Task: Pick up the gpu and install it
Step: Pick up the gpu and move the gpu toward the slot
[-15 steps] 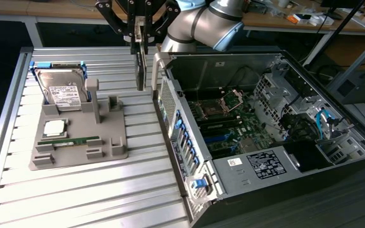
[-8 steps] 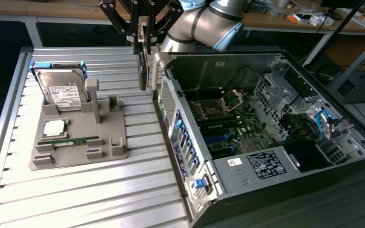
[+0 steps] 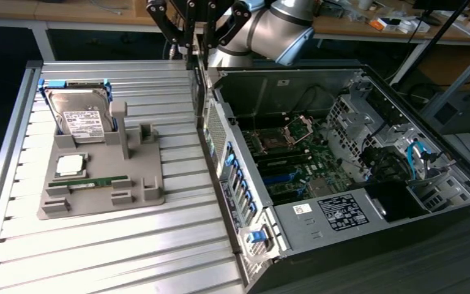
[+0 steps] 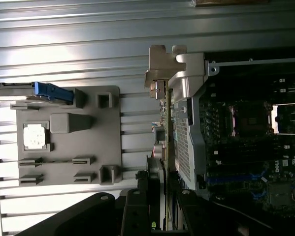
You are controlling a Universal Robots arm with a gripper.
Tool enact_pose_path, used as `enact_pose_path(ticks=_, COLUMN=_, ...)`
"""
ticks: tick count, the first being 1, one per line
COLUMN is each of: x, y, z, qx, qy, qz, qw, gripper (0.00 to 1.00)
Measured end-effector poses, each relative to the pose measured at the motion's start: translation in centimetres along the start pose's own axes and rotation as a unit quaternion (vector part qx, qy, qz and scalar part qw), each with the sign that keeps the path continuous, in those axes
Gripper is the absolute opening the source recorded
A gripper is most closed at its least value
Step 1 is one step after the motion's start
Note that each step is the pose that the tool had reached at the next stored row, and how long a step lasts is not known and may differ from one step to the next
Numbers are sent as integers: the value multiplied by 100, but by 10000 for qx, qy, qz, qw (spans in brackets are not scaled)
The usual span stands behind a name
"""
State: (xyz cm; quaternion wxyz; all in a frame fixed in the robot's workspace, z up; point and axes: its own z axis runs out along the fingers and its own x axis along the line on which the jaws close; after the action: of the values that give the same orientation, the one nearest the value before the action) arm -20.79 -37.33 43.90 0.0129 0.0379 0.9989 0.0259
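Evidently the picking-up part is done and the carrying is in hand. The black two-finger pincer [image 4: 162, 199] is closed on the gpu [image 4: 162, 98], a thin dark circuit card with a silver metal end bracket. The wrist view shows the card edge-on, with the bracket at the end far from the fingers. The card hangs in the air, touching nothing that I can see. It is just beside the perforated silver rear wall of the open black computer case [image 3: 243, 202], which lies on its side on the ribbed aluminium table [image 3: 96, 257]. As I judge it, the card is over the rim of this wall and not yet over the green motherboard [image 3: 300, 162].

For the installing, I think the lower edge of the card must come parallel to a free slot on the motherboard. The bracket must face the rear wall with the blue tabs, and the card must go down straight, without tilt.

The rear wall itself is the closest obstacle. Deeper inside the case are loose cables and a metal drive cage. On the table, well apart from the pincer, stands a grey plastic holder [image 3: 149, 184]. It carries a silver hard drive with a white label [image 3: 84, 116], a square silver processor chip [image 3: 70, 163] and a slim green memory stick [image 3: 88, 182].
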Motion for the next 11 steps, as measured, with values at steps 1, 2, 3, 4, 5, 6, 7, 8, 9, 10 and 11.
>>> enact_pose_path(ticks=1, x=-12, y=1, z=0, qx=0, qy=0, qz=0, qw=10000, gripper=27)
enact_pose_path(ticks=2, x=-18, y=2, z=1, qx=0, qy=0, qz=0, qw=10000, gripper=27)
enact_pose_path(ticks=3, x=-23, y=2, z=1, qx=0, qy=0, qz=0, qw=10000, gripper=27)
enact_pose_path(ticks=4, x=-32, y=3, z=1, qx=0, qy=0, qz=0, qw=10000, gripper=27)
enact_pose_path(ticks=5, x=-37, y=3, z=1, qx=1, qy=0, qz=0, qw=10000, gripper=27)
enact_pose_path(ticks=6, x=-44, y=4, z=2, qx=0, qy=0, qz=0, qw=10000, gripper=27)
enact_pose_path(ticks=7, x=-51, y=4, z=2, qx=0, qy=0, qz=0, qw=10000, gripper=27)
enact_pose_path(ticks=8, x=-54, y=4, z=2, qx=0, qy=0, qz=0, qw=10000, gripper=27)
enact_pose_path(ticks=9, x=-58, y=5, z=2, qx=0, qy=0, qz=0, qw=10000, gripper=27)
enact_pose_path(ticks=10, x=-62, y=5, z=3, qx=0, qy=0, qz=0, qw=10000, gripper=27)
enact_pose_path(ticks=11, x=-66, y=5, z=2, qx=0, qy=0, qz=0, qw=10000, gripper=27)
